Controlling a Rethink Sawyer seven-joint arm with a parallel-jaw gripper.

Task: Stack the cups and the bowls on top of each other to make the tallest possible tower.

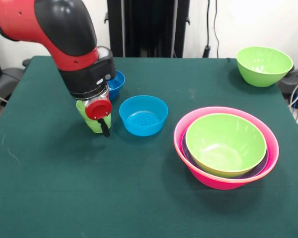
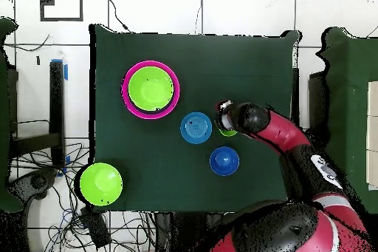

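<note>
Now, at this moment:
Jaws (image 1: 100, 119): down at the light-green cup (image 1: 92, 122); grip cannot be told.
Cup: at nine o'clock of the nearer blue bowl (image 1: 143, 115), just beside.
Tower (image 1: 226, 147): four o'clock of the worktop (image 1: 139, 198), green bowl inside pink.
Spare green bowl (image 1: 263, 65): one o'clock corner.

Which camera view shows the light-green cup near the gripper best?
The front view shows it best: the light-green cup stands on the table, its side visible below and behind the gripper. In the overhead view only a small green sliver shows beside the arm, which covers the rest.
</note>
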